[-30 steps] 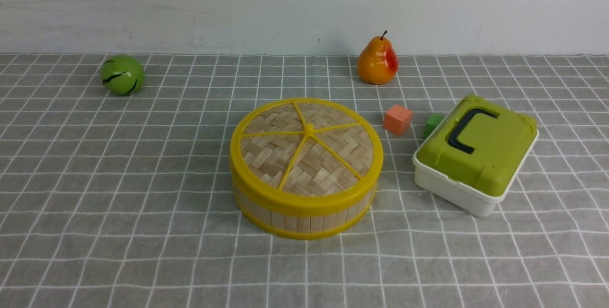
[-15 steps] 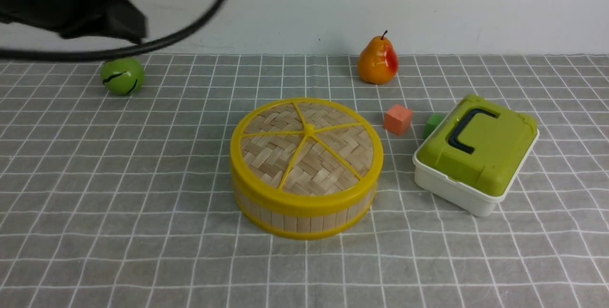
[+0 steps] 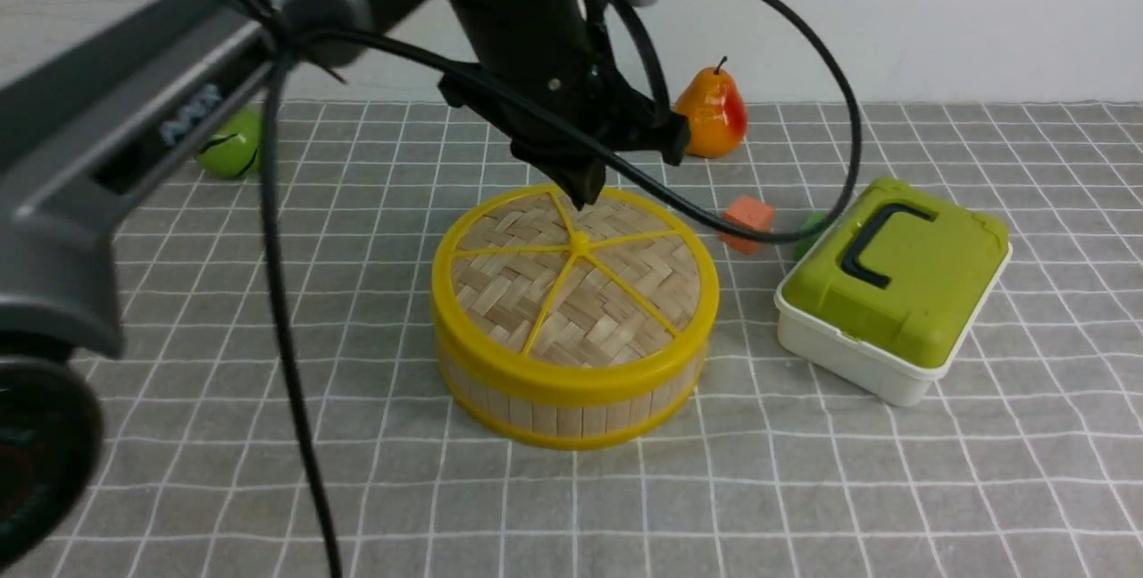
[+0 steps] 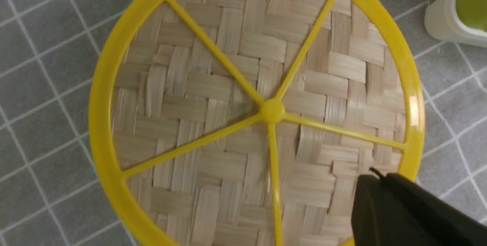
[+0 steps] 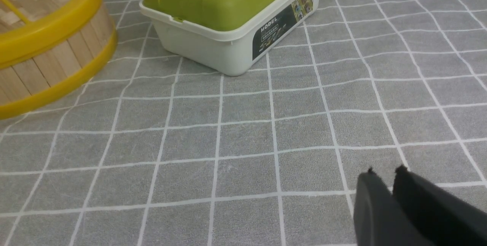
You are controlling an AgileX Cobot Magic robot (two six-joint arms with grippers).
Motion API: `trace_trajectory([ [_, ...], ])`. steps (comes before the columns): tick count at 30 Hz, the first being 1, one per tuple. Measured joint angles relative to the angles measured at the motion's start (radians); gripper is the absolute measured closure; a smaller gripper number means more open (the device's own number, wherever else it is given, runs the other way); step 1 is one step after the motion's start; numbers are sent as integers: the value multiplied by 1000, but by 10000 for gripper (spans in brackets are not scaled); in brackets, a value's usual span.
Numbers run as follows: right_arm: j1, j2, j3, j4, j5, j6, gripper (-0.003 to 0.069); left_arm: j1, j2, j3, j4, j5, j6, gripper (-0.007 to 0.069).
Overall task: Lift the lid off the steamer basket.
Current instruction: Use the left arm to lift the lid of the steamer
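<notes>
The lid [image 3: 576,279], woven tan bamboo with a yellow rim, spokes and centre knob, sits flat on the steamer basket [image 3: 571,399] at the table's middle. It fills the left wrist view [image 4: 213,97]. My left gripper [image 3: 585,189] hangs just above the lid's far edge, shut and empty; in the left wrist view [image 4: 374,177] its jaws are pressed together over the rim. My right gripper [image 5: 384,173] is shut and empty low over the cloth, to the right of the basket [image 5: 49,63]. It is out of the front view.
A white box with a green lid [image 3: 893,288] stands right of the basket, also in the right wrist view [image 5: 228,14]. An orange cube [image 3: 747,222], a green cube [image 3: 813,225], a pear [image 3: 710,113] and a green ball [image 3: 229,142] lie behind. The left arm's cable [image 3: 286,310] hangs at the left.
My left arm has swung in from the upper left and come down over the lid's far edge. The lid and basket have not moved.
</notes>
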Motion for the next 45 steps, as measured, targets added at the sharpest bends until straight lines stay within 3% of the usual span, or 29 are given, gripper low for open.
trace_trajectory([
  [10, 0, 0, 0, 0, 0, 0, 602, -2, 130, -37, 114, -26, 26, 387],
  [14, 0, 0, 0, 0, 0, 0, 595, -2, 154, -37, 117, -66, 26, 354],
  [29, 0, 0, 0, 0, 0, 0, 584, -3, 194, -44, 159, -74, -42, 442],
  [34, 0, 0, 0, 0, 0, 0, 575, -6, 199, -48, 171, -68, -83, 513],
  [45, 0, 0, 0, 0, 0, 0, 561, -6, 188, -48, 178, -65, -149, 515],
])
